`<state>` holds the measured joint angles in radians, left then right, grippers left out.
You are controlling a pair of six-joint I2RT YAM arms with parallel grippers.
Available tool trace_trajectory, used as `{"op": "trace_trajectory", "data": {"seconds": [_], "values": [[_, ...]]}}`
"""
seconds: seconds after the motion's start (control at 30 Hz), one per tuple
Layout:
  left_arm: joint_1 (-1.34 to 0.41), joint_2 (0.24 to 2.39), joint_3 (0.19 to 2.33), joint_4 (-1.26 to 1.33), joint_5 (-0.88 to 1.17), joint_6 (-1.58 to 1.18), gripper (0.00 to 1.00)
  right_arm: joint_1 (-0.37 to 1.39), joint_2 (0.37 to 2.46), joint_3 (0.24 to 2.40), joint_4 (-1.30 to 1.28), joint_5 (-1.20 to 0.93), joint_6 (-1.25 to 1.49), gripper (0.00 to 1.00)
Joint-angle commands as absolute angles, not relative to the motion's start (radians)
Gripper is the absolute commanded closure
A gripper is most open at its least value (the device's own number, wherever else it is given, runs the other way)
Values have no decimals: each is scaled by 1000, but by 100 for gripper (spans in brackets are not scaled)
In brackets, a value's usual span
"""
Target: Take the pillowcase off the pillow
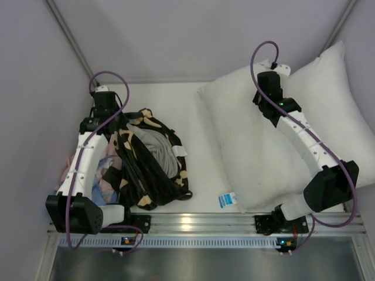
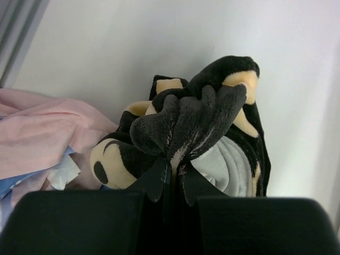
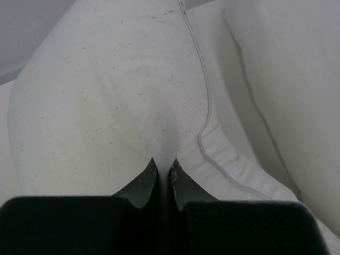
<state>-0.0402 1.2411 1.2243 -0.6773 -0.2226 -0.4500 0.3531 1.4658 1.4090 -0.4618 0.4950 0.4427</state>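
The black plush pillowcase (image 1: 149,167) with tan flowers lies in a crumpled heap on the left of the table, off the pillow, its grey lining showing. My left gripper (image 1: 112,120) is shut on a bunched fold at the far end of the heap. In the left wrist view that gripper (image 2: 176,162) pinches the pillowcase (image 2: 196,117). The white pillow (image 1: 252,146) lies at the right, its blue-and-white tag (image 1: 227,199) at the near edge. My right gripper (image 1: 263,99) is shut on a pinch of the pillow's cover, as the right wrist view shows for the gripper (image 3: 163,166) and the pillow (image 3: 106,106).
A second plain white pillow (image 1: 334,88) leans at the far right, also seen in the right wrist view (image 3: 287,79). Pink and light-blue cloths (image 1: 73,170) lie under the left arm, and the pink cloth (image 2: 48,133) shows in the left wrist view. Walls close the left, back and right.
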Motion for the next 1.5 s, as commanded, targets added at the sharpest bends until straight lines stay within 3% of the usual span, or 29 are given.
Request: {"op": "trace_trajectory", "data": {"seconds": [0.0, 0.23, 0.27, 0.33, 0.4, 0.43, 0.47, 0.5, 0.6, 0.63, 0.77, 0.83, 0.87, 0.9, 0.97, 1.03, 1.13, 1.17, 1.2, 1.23, 1.3, 1.37, 1.47], "values": [[-35, 1253, 1285, -580, -161, -472, 100, 275, 1466, 1428, -449, 701, 446, 100], [-35, 1272, 1313, -534, -49, -508, 100, 199, 1473, 1379, -449, 723, 431, 100], [-35, 1275, 1312, -526, -11, -511, 100, 186, 1468, 1381, -449, 695, 425, 75], [-47, 1293, 1309, -494, 136, -528, 100, 189, 1456, 1390, -452, 603, 390, 42], [-75, 1316, 1313, -485, 188, -522, 100, 219, 1407, 1385, -459, 562, 364, 24], [-121, 1347, 1319, -485, 214, -496, 98, 235, 1384, 1370, -459, 523, 356, 22], [-145, 1364, 1327, -486, 228, -482, 92, 251, 1326, 1361, -457, 509, 351, 20], [-170, 1382, 1327, -489, 250, -468, 75, 302, 1297, 1352, -459, 493, 335, 18], [-271, 1420, 1309, -488, 333, -420, 50, 405, 1178, 1310, -459, 428, 327, 17], [-329, 1405, 1296, -486, 309, -396, 30, 425, 1123, 1280, -454, 344, 327, 17], [-431, 1329, 1259, -511, 231, -339, 2, 500, 1017, 1165, -391, 131, 353, 17], [-434, 1255, 1207, -532, 68, -394, 1, 520, 993, 1077, -344, -78, 386, 17], [-433, 1180, 1198, -588, -165, -415, 1, 550, 982, 1046, -315, -136, 402, 17], [-433, 1143, 1195, -624, -273, -467, 1, 575, 986, 987, -257, -211, 434, 17], [-431, 1021, 1183, -699, -499, -514, 1, 691, 1031, 941, -201, -241, 462, 19], [-431, 936, 1149, -703, -547, -548, 1, 791, 1130, 926, -157, -216, 462, 25], [-433, 810, 1137, -719, -546, -575, 6, 969, 1285, 972, -114, -199, 462, 74], [-431, 787, 1135, -727, -528, -575, 12, 1024, 1314, 976, -92, -189, 475, 100], [-433, 764, 1135, -735, -508, -575, 25, 1041, 1336, 968, -60, -196, 520, 100], [-433, 711, 1129, -736, -456, -577, 29, 1058, 1377, 957, 50, -224, 541, 100], [-433, 651, 1097, -735, -419, -606, 31, 1087, 1428, 945, 164, -323, 615, 100], [-431, 524, 1040, -730, -407, -646, 30, 1116, 1619, 1000, 329, -430, 696, 100], [-433, 485, 1023, -730, -397, -663, 30, 1129, 1719, 1069, 353, -469, 710, 100]]}}
